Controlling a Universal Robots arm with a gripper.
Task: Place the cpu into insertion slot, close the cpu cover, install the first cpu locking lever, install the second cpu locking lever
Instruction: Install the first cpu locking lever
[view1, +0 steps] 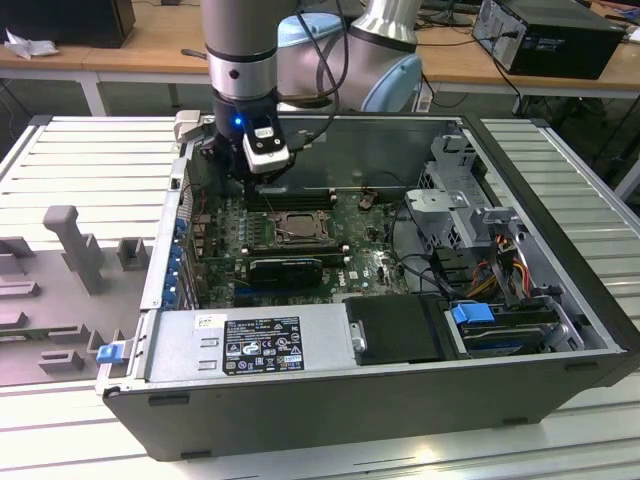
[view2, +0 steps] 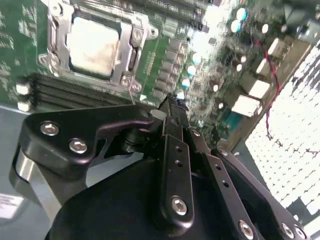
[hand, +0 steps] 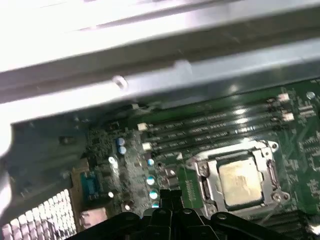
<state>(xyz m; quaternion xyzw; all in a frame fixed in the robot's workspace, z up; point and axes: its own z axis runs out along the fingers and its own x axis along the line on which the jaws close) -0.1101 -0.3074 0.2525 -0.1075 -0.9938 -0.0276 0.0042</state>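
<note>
**Open computer case, gripper over the motherboard.** The case (view1: 330, 400) lies on its side, lid off, on a ribbed table (view1: 90, 160). Its rear wall (hand: 175, 75) rises close behind the gripper (view2: 171, 107). The room above the board is open, and the drive cage (view1: 455, 200) stands well away towards the exterior view's right. The arm (view1: 240, 60) reaches down from above, near the case's rear corner.

Inside the case, the green motherboard (hand: 300, 150) lies just below the fingertips. The long black memory slots (view2: 65, 92) run along two opposite sides of the insertion slot (view1: 272, 228). A power supply (view1: 250, 345) sits at the case edge farthest from the gripper.

The cpu (view2: 92, 45) sits in the insertion slot, near the fingertips but clear of them, its pale metal top showing. The cpu cover (view2: 124, 62) lies flat around it, framing the chip through its cut-out. Whether the locking levers are latched cannot be told.

In both wrist views the black fingers (hand: 170, 196) are drawn together, tip against tip. Nothing is between them, and they hang just above the board beside a row of blue-topped capacitors (hand: 150, 172).
</note>
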